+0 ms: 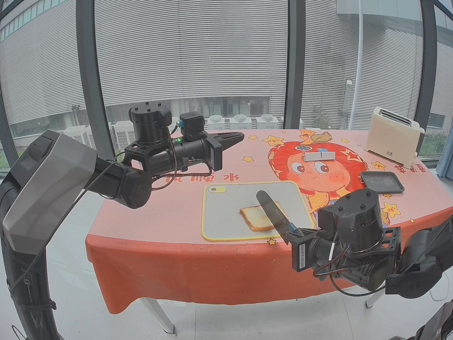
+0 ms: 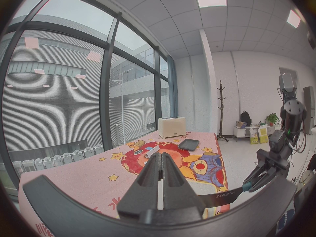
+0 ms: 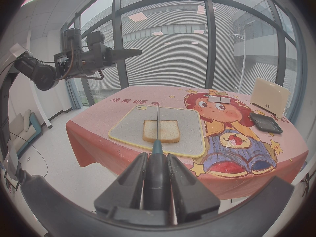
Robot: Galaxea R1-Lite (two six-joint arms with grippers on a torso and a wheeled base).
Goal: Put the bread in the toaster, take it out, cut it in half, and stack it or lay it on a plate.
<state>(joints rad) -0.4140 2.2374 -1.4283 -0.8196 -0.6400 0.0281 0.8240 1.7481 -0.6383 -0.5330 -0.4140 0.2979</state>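
**Mostly matt, little shine**

Across the lower half: tablecloth [image 1: 160, 265], matt printed cloth, softly creased at the hem. At centre: cutting board [image 1: 222, 213], looks plastic, speckled matt grey with a smooth yellow rim. On it: bread [image 1: 252, 219], porous crumb, browned dry crust. Over that: knife [image 1: 272, 209], dark matt blade. Upper right: toaster [image 1: 391, 135], smooth cream plastic, faint sheen. Below it: plate [image 1: 382, 181], dark, matt. Right gripper [image 1: 295, 236] and left gripper [image 1: 238, 138]: matt black plastic.

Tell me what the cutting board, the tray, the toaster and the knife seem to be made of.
Cutting board: probably plastic, matte grey with a yellow moulded rim.
Tray: dark, matte, thin raised rim; metal or plastic, cannot tell.
Toaster: cream casing, smooth satin, likely plastic or painted metal.
Knife: dark matte blade, perhaps coated steel or ceramic; teal collar.
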